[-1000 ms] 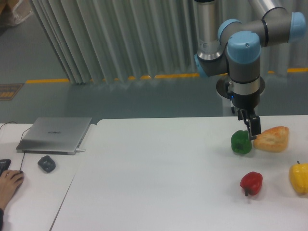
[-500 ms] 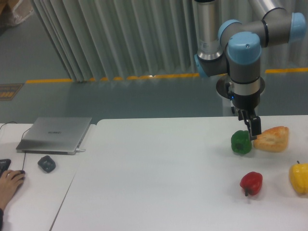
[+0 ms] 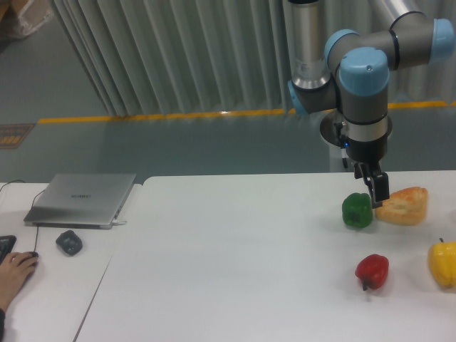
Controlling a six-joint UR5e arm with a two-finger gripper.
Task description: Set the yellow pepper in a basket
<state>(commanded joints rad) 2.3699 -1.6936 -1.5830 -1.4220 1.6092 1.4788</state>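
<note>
Grey-blue arm vertical, claw betw green pepper & bread.

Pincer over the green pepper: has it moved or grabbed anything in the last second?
The pincer has shifted very slightly right, above the green pepper and beside the bread wedge; nothing was grasped. The hand at the left edge moved a little to the right. The yellow pepper, red pepper and laptop stayed put.

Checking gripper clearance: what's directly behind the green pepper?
The gripper hangs by the green pepper, at its upper right edge, the bread wedge just right of it. The fingers are open; whether they touch the pepper cannot be told.
</note>
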